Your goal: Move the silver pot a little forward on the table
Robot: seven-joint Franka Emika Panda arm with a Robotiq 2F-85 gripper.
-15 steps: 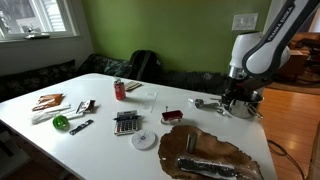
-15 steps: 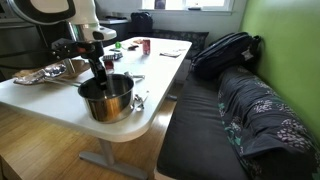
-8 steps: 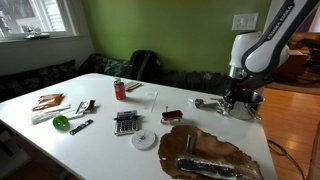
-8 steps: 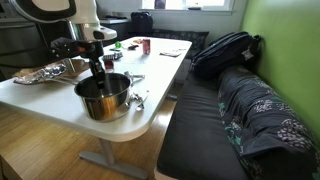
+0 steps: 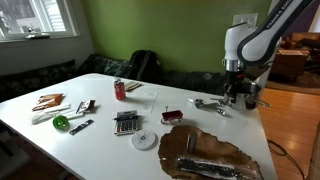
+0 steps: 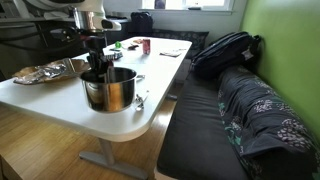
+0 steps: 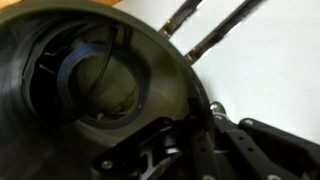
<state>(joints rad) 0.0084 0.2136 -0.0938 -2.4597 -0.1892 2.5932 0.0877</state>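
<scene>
The silver pot [image 6: 108,88] stands near the corner of the white table [image 6: 152,95], shiny and open at the top. In an exterior view it shows small at the table's far end [image 5: 247,102]. My gripper [image 6: 97,66] comes down onto the pot's rim, with one finger inside and one outside, shut on the wall. In the wrist view the pot's dark interior [image 7: 90,85] fills the left side and the rim runs between my fingers [image 7: 195,128]. The gripper also shows in an exterior view [image 5: 242,95].
A flat silver utensil [image 6: 138,99] lies beside the pot. A brown mat [image 5: 210,152], a calculator [image 5: 126,122], a red can [image 5: 119,90] and small items lie across the table [image 5: 100,140]. A backpack [image 6: 225,50] sits on the bench beside it.
My gripper has shut on the pot's rim. The pot is still near the table's corner edge, and the arm stands higher than before.
</scene>
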